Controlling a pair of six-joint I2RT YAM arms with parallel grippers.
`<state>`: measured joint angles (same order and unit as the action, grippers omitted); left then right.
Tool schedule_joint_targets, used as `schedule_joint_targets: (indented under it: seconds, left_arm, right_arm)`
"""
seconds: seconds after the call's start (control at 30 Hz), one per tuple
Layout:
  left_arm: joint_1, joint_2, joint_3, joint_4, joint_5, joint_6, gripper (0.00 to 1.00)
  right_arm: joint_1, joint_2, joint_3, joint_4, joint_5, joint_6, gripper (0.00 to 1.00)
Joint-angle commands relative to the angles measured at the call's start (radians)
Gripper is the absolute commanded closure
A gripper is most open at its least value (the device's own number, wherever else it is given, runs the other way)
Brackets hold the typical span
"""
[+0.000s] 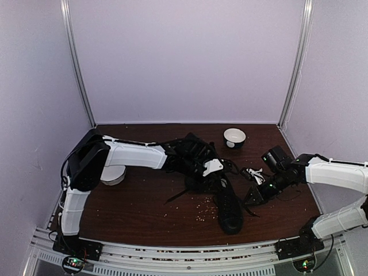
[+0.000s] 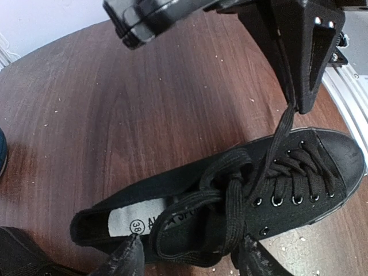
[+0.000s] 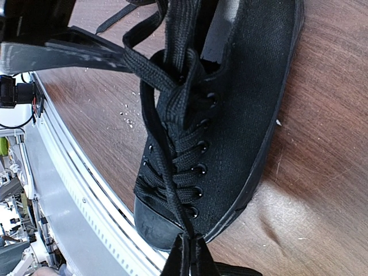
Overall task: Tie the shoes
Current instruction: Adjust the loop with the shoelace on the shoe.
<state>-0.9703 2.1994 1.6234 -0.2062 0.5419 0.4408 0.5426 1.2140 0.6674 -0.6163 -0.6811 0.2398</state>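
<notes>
One black shoe (image 1: 229,208) lies on the brown table with its toe toward the near edge. My left gripper (image 1: 217,183) hovers open over its heel end. In the left wrist view a loose loop of lace (image 2: 230,198) lies on the shoe (image 2: 310,172) between the fingertips (image 2: 129,257), untouched by either. My right gripper (image 1: 253,198) (image 3: 192,247) is shut on a lace strand (image 3: 172,190), drawn taut from the knot up and out to the right of the shoe (image 3: 241,109). That strand (image 2: 282,129) also shows in the left wrist view. A second shoe (image 2: 17,256) peeks in at the lower left.
A white bowl (image 1: 234,137) stands at the back right. Another white bowl (image 1: 115,175) sits under the left arm. Pale crumbs (image 1: 201,211) are scattered left of the shoe. The metal rail (image 1: 190,256) runs along the near edge, close to the toe.
</notes>
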Motion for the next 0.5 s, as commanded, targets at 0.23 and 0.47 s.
schedule_joint_targets:
  seconds: [0.23,0.47]
  left_arm:
    - [0.004,0.055,0.082,-0.039,-0.001,0.022,0.67]
    - [0.004,-0.038,-0.045,0.041,0.004,0.001,1.00]
  right_arm:
    - [-0.006,-0.013,-0.005,0.006,-0.012,-0.005,1.00]
    - [-0.007,-0.012,-0.013,0.002,-0.009,-0.004,1.00]
